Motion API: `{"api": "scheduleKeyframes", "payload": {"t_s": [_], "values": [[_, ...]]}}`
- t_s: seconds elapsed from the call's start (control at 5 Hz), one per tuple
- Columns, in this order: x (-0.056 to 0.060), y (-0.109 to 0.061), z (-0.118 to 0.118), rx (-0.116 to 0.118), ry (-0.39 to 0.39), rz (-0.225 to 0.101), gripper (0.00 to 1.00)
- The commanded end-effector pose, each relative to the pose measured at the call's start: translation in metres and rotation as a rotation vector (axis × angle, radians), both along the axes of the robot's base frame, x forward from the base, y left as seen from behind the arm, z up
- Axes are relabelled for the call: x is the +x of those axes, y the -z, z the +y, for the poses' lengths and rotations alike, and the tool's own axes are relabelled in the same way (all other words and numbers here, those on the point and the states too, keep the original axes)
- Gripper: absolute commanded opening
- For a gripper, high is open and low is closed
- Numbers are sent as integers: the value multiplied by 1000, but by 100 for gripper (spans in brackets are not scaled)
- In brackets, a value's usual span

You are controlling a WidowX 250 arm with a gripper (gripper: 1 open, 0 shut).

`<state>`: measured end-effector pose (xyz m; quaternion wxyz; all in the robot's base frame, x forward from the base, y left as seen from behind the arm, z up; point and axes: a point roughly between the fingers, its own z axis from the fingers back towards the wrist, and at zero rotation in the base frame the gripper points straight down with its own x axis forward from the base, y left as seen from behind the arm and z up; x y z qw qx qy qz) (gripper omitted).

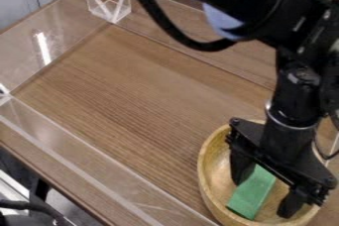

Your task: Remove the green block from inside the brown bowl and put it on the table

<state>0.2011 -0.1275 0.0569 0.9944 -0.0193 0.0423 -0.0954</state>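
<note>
The green block (253, 196) lies flat inside the brown bowl (213, 166) at the table's near right corner. My gripper (265, 184) hangs straight over the bowl, open, with its black fingers (243, 163) straddling the block on either side. One finger stands at the block's left upper end, the other (292, 203) at its right lower side. I cannot tell whether the fingers touch the block. The arm's black body covers the far part of the bowl.
The table (119, 91) is brown wood grain with low clear acrylic walls (40, 42) along its left and near edges. A small clear acrylic stand (107, 2) sits at the back left. A black cable loops to the left of the arm at the top.
</note>
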Motion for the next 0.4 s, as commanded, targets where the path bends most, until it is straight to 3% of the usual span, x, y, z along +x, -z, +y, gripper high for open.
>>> {"api": "scheduleKeyframes", "payload": {"t_s": [0.0, 0.2], "values": [[10, -6, 1, -37, -20, -40, 100], [13, -5, 4, -52, -35, -40, 100]]}}
